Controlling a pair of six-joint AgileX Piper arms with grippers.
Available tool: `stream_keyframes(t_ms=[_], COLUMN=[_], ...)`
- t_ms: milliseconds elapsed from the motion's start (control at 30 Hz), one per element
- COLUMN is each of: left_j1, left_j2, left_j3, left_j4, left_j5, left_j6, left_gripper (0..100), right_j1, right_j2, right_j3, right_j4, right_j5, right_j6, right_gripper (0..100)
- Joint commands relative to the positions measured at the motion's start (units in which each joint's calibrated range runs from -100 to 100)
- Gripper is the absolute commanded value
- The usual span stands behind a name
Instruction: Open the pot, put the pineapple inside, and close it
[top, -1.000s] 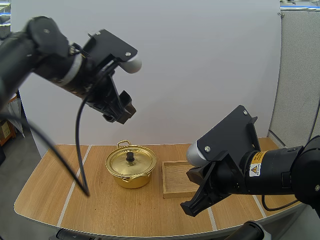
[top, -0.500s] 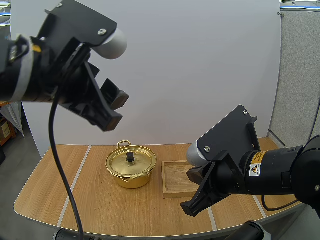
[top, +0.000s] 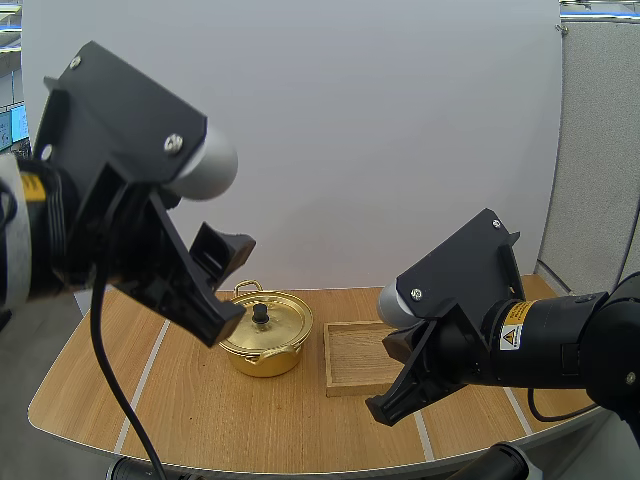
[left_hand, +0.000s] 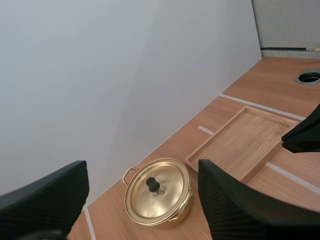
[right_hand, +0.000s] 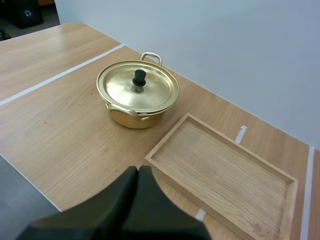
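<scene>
Pot (top: 262, 333) sits lidded on the bench (top: 200, 420), no pineapple is left outside, so the job is done. My spread left end effector (top: 228, 285) only has to draw back to rest; my right end effector (right_hand: 138, 172) is pressed together.

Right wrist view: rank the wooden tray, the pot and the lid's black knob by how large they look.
1. wooden tray, though it lies nearer the camera
2. pot
3. knob, clearly smallest
</scene>
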Motion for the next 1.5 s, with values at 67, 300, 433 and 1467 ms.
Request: stream_keyframes(t_ms=[67,300,433,1467], left_j1=[-0.24,-0.24,0.22,2.37], left_j2=[-3.4,-7.6,-10.2,-16.6], left_j3=[2.2,5.8,8.6,36.8], left_j4=[-0.3,-0.3,-0.3,-1.9], left_j5=[0.1,0.1,0.1,-81.3], left_j6=[-2.0,-4.1,-4.5,-10.1], left_gripper=[62,0,0,0], right_j1=[-2.9,-6.9,-8.6,-12.4], right_j2=[-3.9,-7.5,-7.5,-7.5], right_j3=[0.0,0.0,0.0,18.9], right_j4=[-0.1,0.0,-0.1,-0.1], right_j5=[0.3,0.5,1.2,-73.9], right_j6=[0.0,0.2,1.3,7.7], right_gripper=[0,0,0,0])
